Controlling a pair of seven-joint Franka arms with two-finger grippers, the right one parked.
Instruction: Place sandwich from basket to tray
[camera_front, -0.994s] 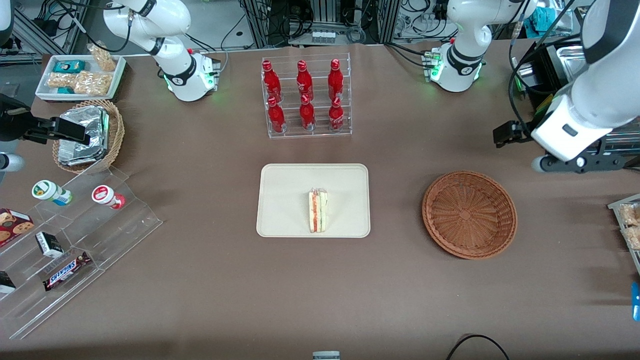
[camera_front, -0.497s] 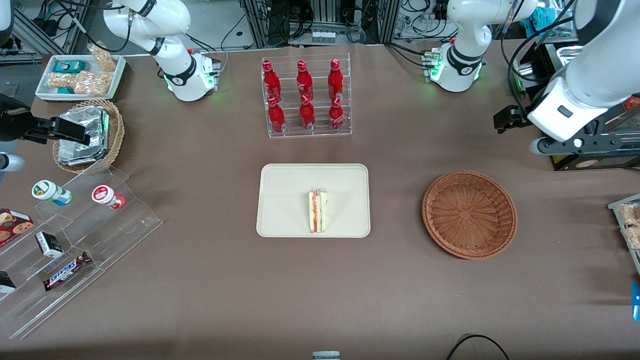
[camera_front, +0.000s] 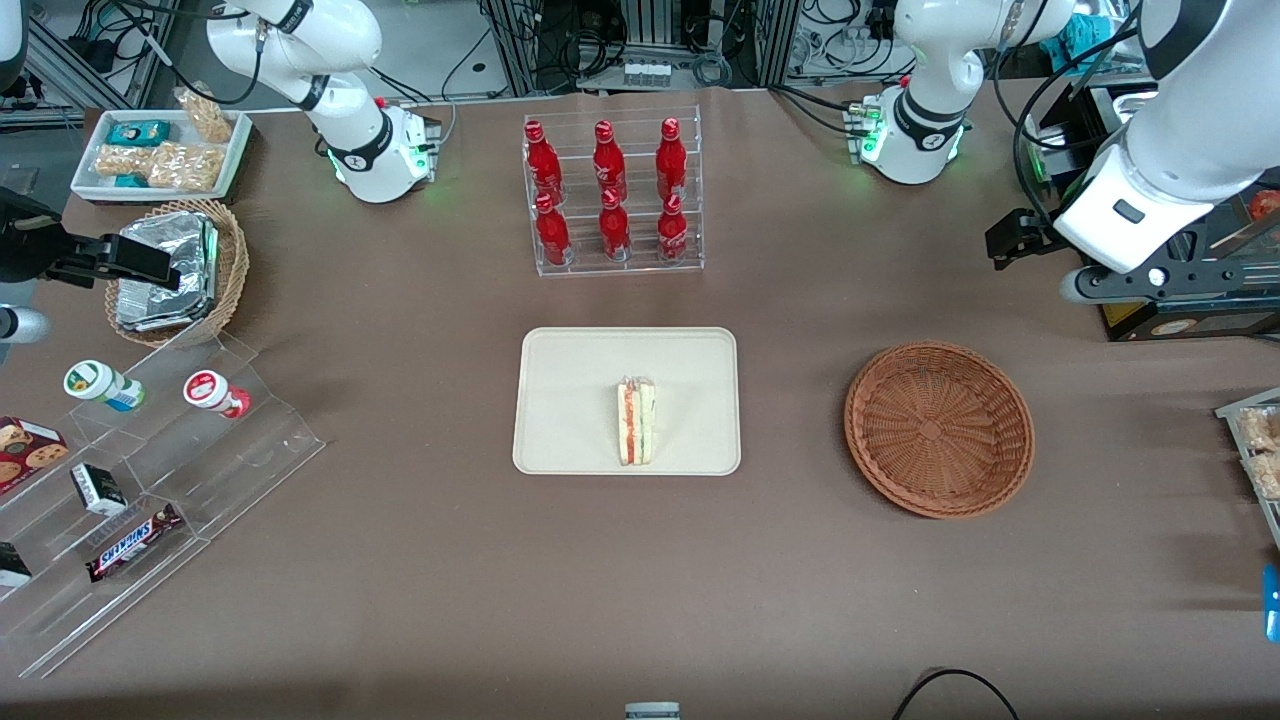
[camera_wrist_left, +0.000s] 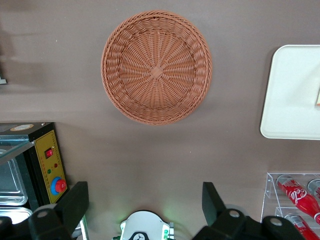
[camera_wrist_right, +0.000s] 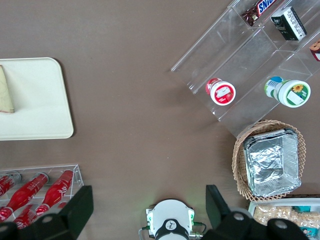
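- One pale triangular sandwich (camera_front: 636, 421) on one cream rectangular tray (camera_front: 570, 400); one round reddish-brown wicker basket (camera_front: 938, 428) at tray's 3 o'clock.
- Six red bottles (camera_front: 606, 190); one "SNICKERS" bar (camera_front: 132, 541).
- Left gripper (camera_wrist_left: 145, 205), fingers spread, above table near basket.

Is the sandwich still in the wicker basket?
No: the sandwich lies on the tray, the basket holds nothing, and the gripper hangs open above the table.

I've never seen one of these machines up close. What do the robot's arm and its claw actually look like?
The arm is made of smooth, rounded, glossy white segments, with black cables looped alongside it. It rises from a round white base that glows with small green lights. The claw, off toward the working arm's end of the table, has two dark, flat, wedge-shaped fingers standing wide apart, on a black mount.
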